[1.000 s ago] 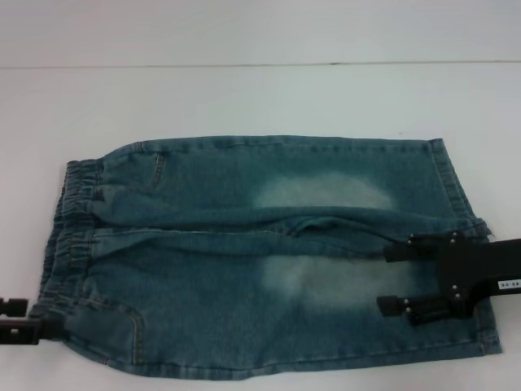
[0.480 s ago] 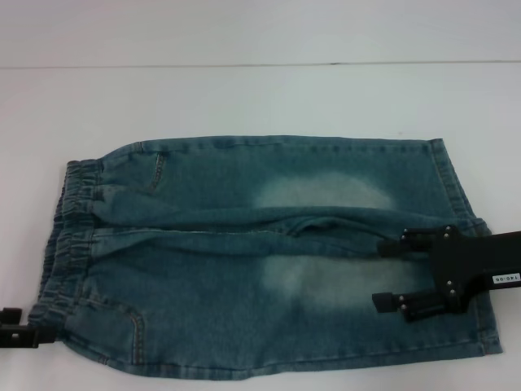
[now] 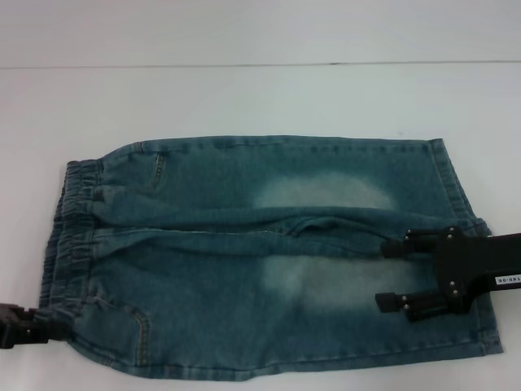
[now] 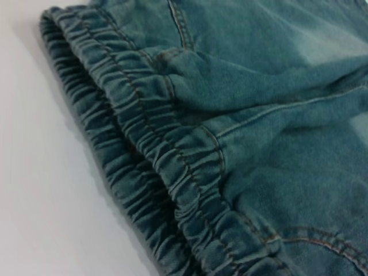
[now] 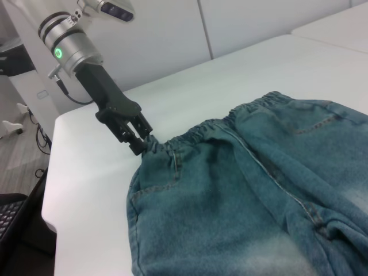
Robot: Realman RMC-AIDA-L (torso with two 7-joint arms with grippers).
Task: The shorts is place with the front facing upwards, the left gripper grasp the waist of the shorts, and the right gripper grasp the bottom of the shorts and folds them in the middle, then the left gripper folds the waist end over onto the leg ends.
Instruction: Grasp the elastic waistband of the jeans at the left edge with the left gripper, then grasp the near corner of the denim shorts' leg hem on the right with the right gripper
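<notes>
The faded blue denim shorts (image 3: 244, 244) lie flat on the white table, with the ruched waist (image 3: 73, 236) at the left and the leg ends (image 3: 464, 212) at the right. My left gripper (image 3: 32, 330) is at the near corner of the waist. The right wrist view shows the left gripper (image 5: 140, 145) open, its fingertips against the puckered band (image 5: 230, 118). The left wrist view is filled by the waistband (image 4: 144, 149) up close. My right gripper (image 3: 391, 273) hovers open over the near leg just inside its hem, nothing held between its fingers.
The white table (image 3: 244, 98) stretches beyond the shorts to a far edge line. The shorts' near side lies close to the bottom of the head view. In the right wrist view the table's corner (image 5: 63, 190) drops off beside the left arm, with floor and cables below.
My left gripper has lowered at the waist's near corner. The right gripper has only shifted slightly over the near leg and stays open.
</notes>
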